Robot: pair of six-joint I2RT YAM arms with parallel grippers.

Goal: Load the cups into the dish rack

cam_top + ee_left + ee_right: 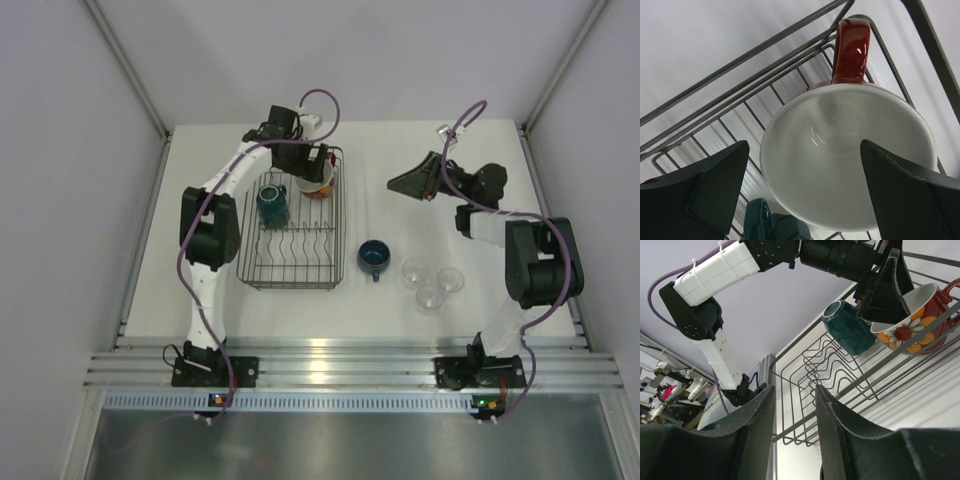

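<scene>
Care in withdrawing counts: left gripper (805, 145), jaws wide open astride the red cup (845, 160) sitting in the dish rack (740, 55) near the teal mug (765, 222), should rise straight; right gripper (795, 390) hangs part-open, empty

The left arm (208, 232) and the right arm (540, 262) share one build: smooth white boxy links alternate with bulky matte-black joint housings, and each arm stands on a flat black base plate (213, 366). A thin purple cable (322, 96) runs along each arm in loose loops, strapped to the white shell with white ties (694, 267). The left gripper (802, 150) carries two broad, dark, wedge-shaped fingers (705, 195) with a raised seam along the edge. The right gripper (794, 390) has the same matte dark fingers, thick at the root and tapering towards rounded tips.
</scene>
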